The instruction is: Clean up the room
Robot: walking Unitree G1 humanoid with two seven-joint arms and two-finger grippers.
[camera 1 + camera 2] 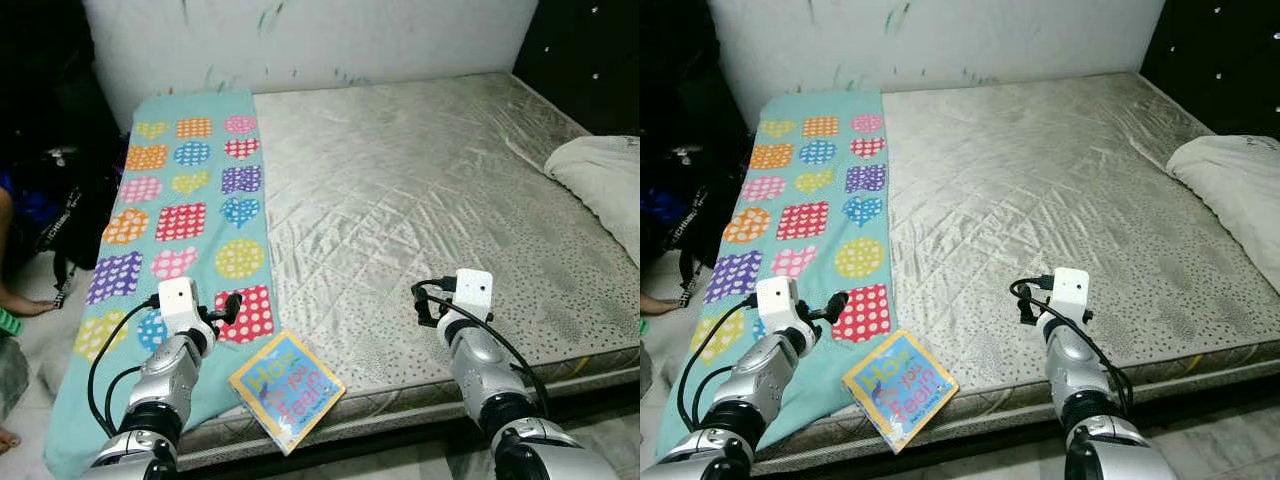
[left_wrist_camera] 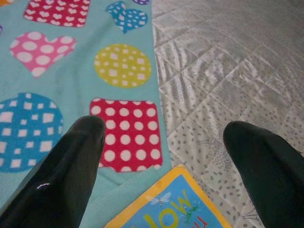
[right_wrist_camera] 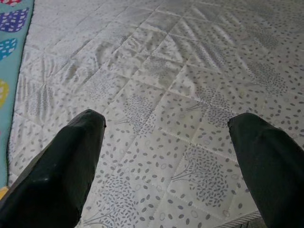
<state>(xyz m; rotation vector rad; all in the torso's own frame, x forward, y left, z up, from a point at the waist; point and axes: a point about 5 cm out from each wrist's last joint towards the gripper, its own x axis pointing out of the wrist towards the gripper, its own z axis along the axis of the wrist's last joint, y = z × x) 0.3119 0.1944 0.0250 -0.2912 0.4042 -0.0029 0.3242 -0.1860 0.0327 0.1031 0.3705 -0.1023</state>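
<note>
Your left gripper (image 2: 161,137) hovers with fingers spread over the teal patterned towel (image 1: 190,225), just behind the children's book (image 1: 287,389) at the mattress (image 1: 420,200) edge. Your right gripper (image 3: 166,128), also spread, hangs over bare mattress.

The book (image 1: 287,390) lies at the near edge of the mattress (image 1: 420,200); in the left wrist view the picture's edge cuts it off, leaving one yellow-rimmed corner and part of a word. The white pillow (image 1: 603,180), at the mattress's right side, runs out of the frame. Left of the mattress, a person's bare foot (image 1: 22,303) shows while the leg is cut by the frame's edge, and the dark heap of bags (image 1: 60,190) beside it is too shadowed to make out. The towel's (image 1: 185,230) near end hangs over the mattress edge behind the left arm, partly hidden.
</note>
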